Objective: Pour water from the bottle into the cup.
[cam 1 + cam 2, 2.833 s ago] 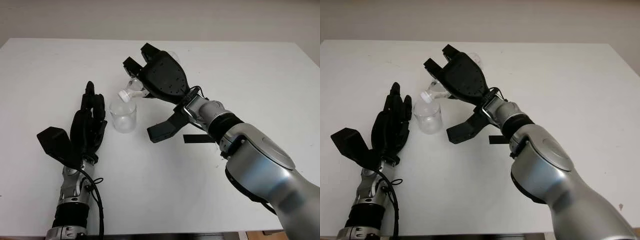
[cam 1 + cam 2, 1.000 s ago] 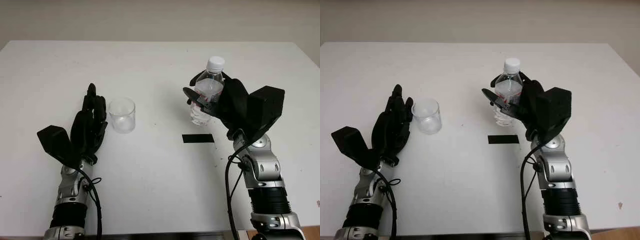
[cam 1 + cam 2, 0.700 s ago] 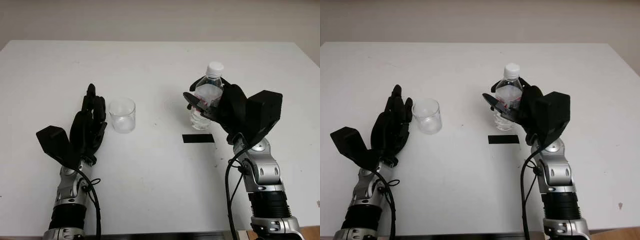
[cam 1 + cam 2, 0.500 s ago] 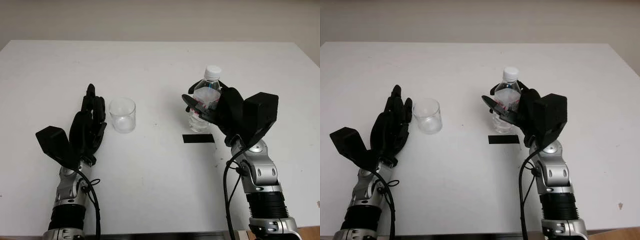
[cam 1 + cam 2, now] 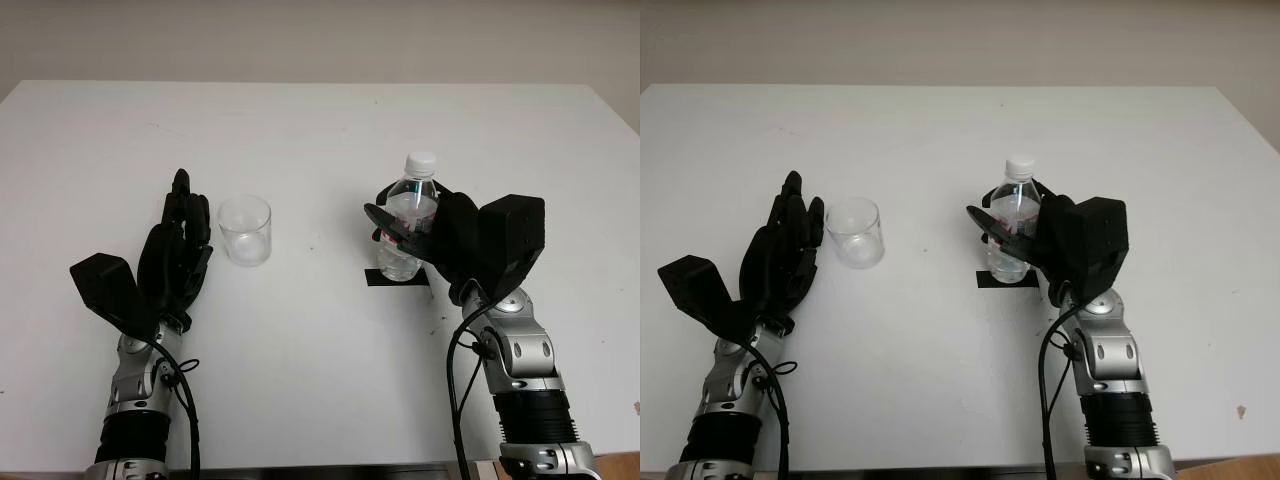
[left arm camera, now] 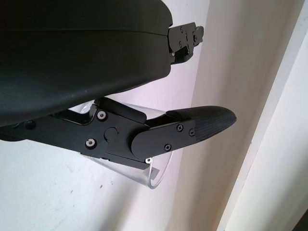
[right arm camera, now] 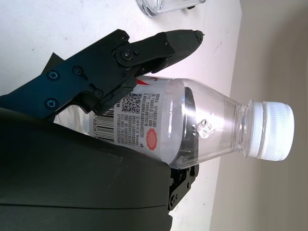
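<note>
We see the right hand [image 5: 425, 232] wrapped around a clear plastic bottle [image 5: 405, 228], its black fingers [image 7: 144, 50] closed across the labelled middle of the bottle while the palm backs it from the other side. The bottle stands upright with its white cap [image 5: 421, 160] on, and its base sits at or on a strip of black tape [image 5: 987, 279] stuck to the white tabletop [image 5: 330, 130]; we cannot tell whether the base presses on the tabletop or hangs just above it. In the right wrist view the label shows a small square code and a red round mark, and the upper part of the bottle looks clear. The cup [image 5: 245, 229], a clear and short tumbler, stands upright on the tabletop to the left of the bottle and well apart from it; we cannot tell whether there is water in it. Our left hand [image 5: 175, 255] is just beside the cup, on the side away from the bottle, open and holding nothing, with one finger [image 6: 202, 122] reaching along the rim of the cup in the left wrist view; we cannot tell whether it touches the glass.
</note>
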